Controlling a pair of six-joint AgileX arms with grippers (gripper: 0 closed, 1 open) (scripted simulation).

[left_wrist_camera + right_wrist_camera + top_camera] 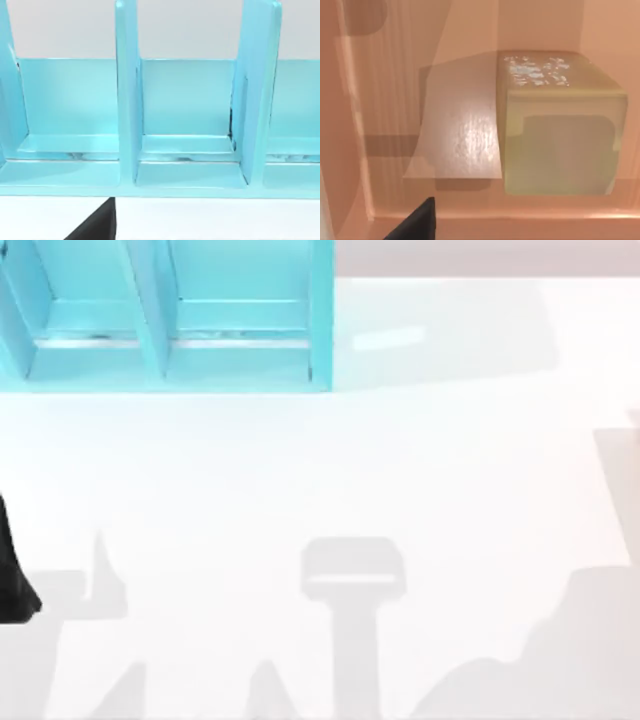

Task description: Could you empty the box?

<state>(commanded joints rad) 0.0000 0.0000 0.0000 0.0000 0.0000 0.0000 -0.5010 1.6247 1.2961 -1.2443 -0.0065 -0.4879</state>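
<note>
Step in hand: by my reading, the right arm was at the approach stage, its wrist camera looking straight down into the box [350, 150], with nothing lifted out yet.
Task's thing: a pale yellow-green block [560, 135] lay on the box's wooden floor, at the right of the right wrist picture, closer to the inner wall along the bottom than to the one at the left.
Axis and heading: the block looked nearly square from above; I could not tell a long axis or a facing end. Its edges ran parallel to the box walls.
Right claw: a dark finger tip [417, 222] showed at the lower left of that picture, apart from the block; how far open, cannot tell.
Left arm: dark piece at the top view's left edge [12, 580], facing the blue shelf rack [240, 315] in the upper left; claw state, cannot tell.
Next move: probably centring over the block, then descending to straddle two parallel faces.
</note>
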